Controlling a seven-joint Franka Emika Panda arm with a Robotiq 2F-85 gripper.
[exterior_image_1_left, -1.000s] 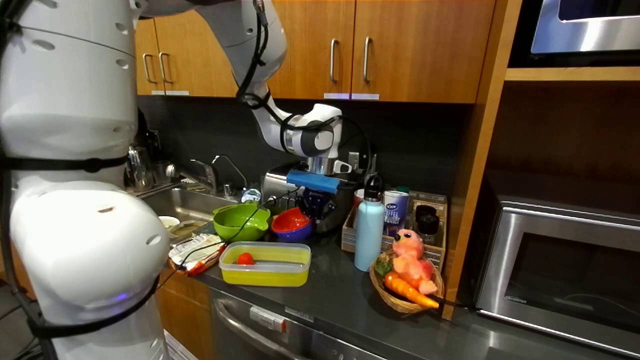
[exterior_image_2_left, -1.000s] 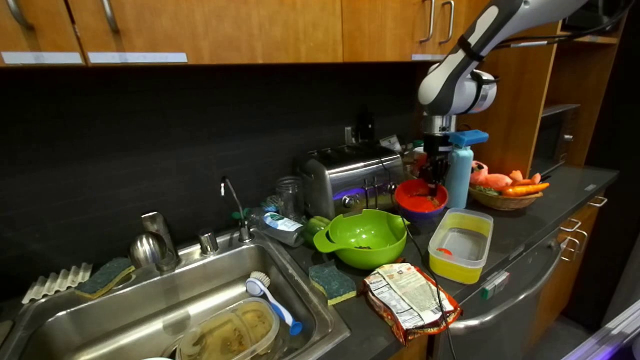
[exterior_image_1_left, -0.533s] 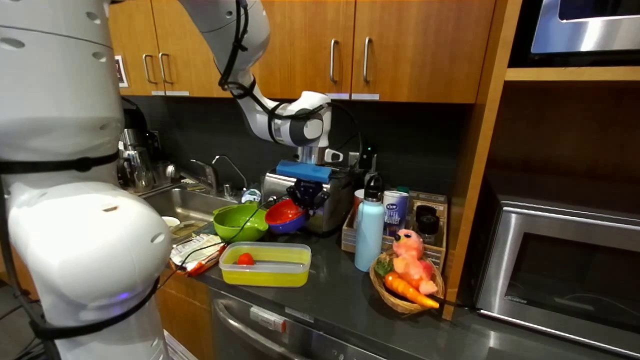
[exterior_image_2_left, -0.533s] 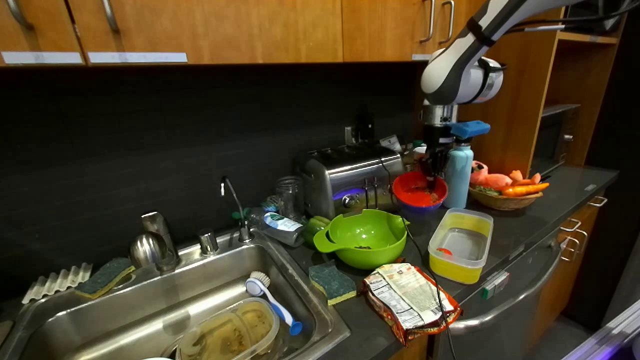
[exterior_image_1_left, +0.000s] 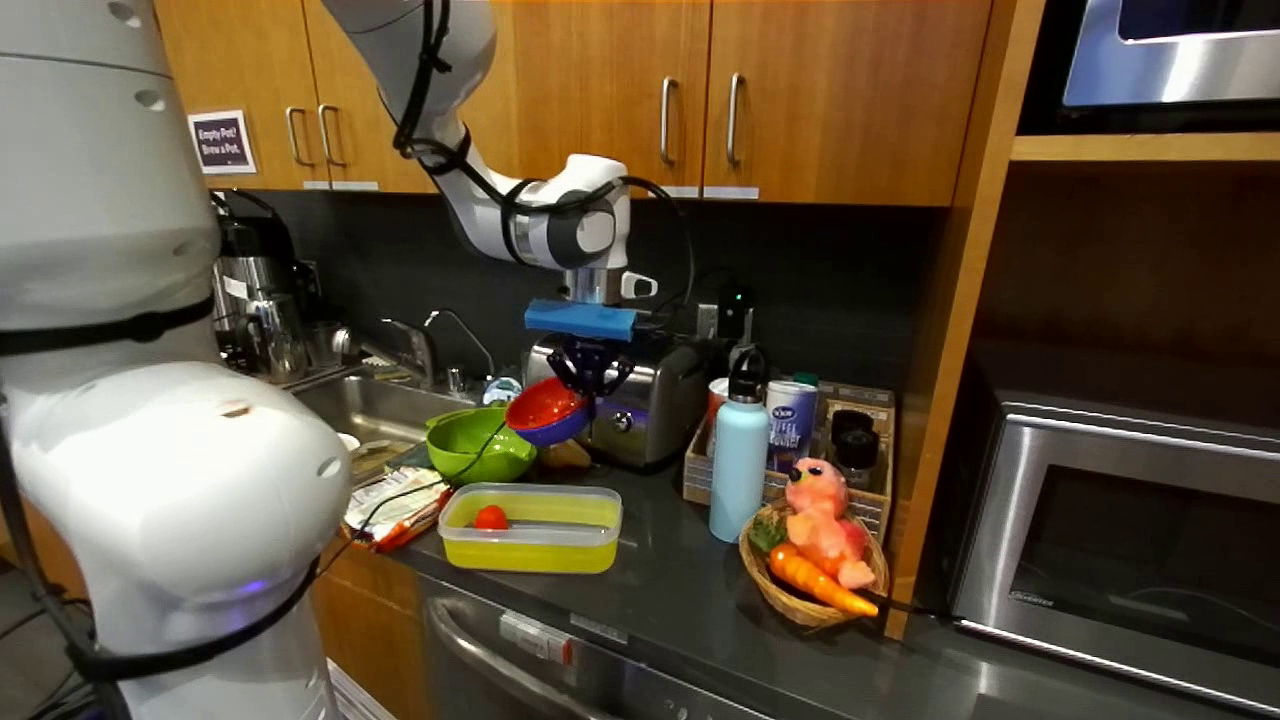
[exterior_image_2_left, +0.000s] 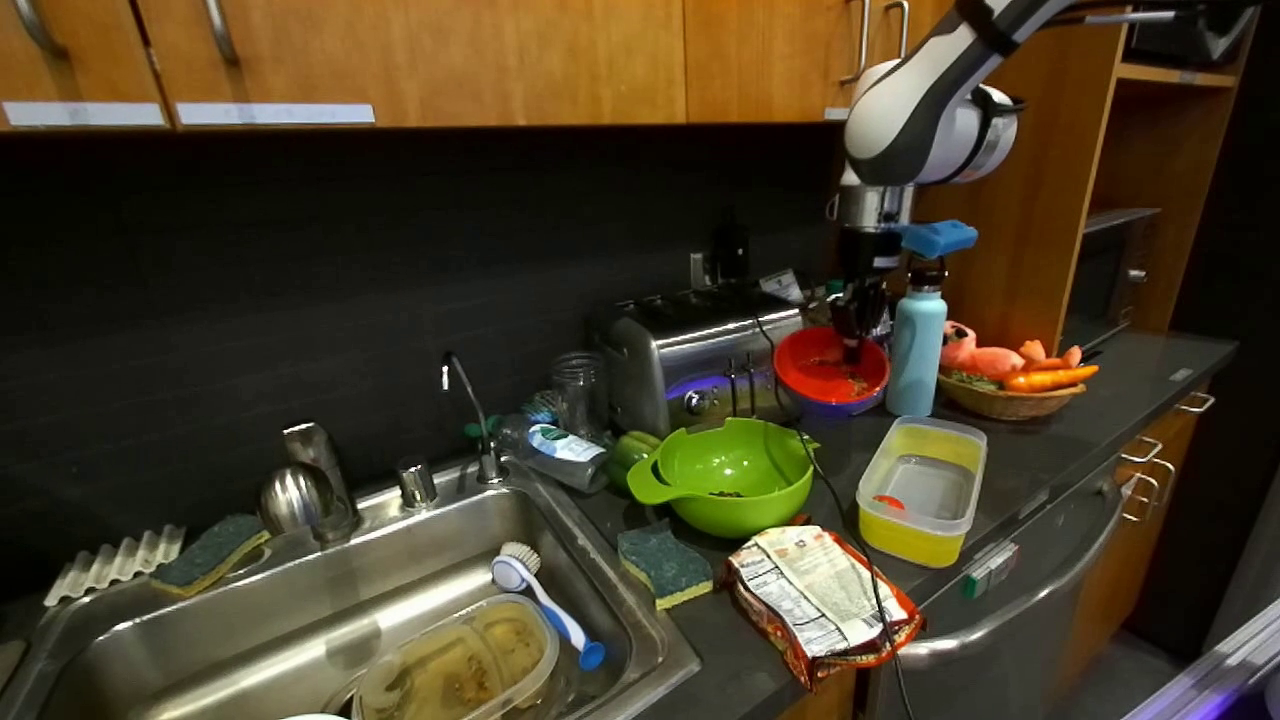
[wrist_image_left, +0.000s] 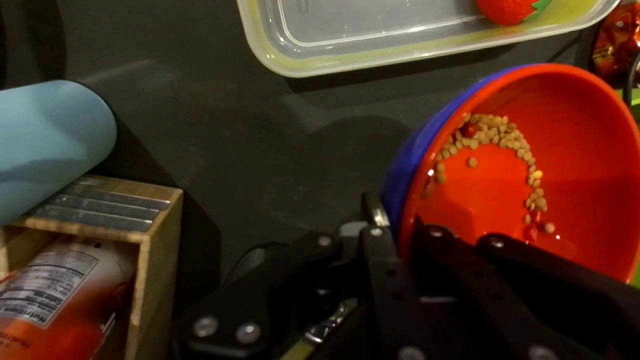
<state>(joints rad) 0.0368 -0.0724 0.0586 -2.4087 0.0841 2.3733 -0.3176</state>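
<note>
Glints shine in the round red bowl (wrist_image_left: 505, 182), violet glare marks the boxy silver metal toaster (exterior_image_2_left: 715, 350), and the flat dark-grey table (wrist_image_left: 240, 140) has soft shadows.

We had a chunky white arm (exterior_image_1_left: 100, 240), all smooth bulges (exterior_image_1_left: 190, 500) with oval dimples (exterior_image_1_left: 150, 100), plus a little brownish mark (exterior_image_1_left: 235, 409) on the biggest one. Black straps (exterior_image_1_left: 150, 325) went round it, and a loopy black cable (exterior_image_1_left: 432, 60) was tied along the upper part. Dark grey panels (exterior_image_2_left: 905, 145) broke up the white near our wrist (exterior_image_1_left: 585, 180), then came a shiny silver collar (exterior_image_1_left: 593, 287), a flat blue block (exterior_image_1_left: 580, 320), and the gripper (wrist_image_left: 400, 223): black, jointed and dotted with silver screws (wrist_image_left: 205, 326).
</note>
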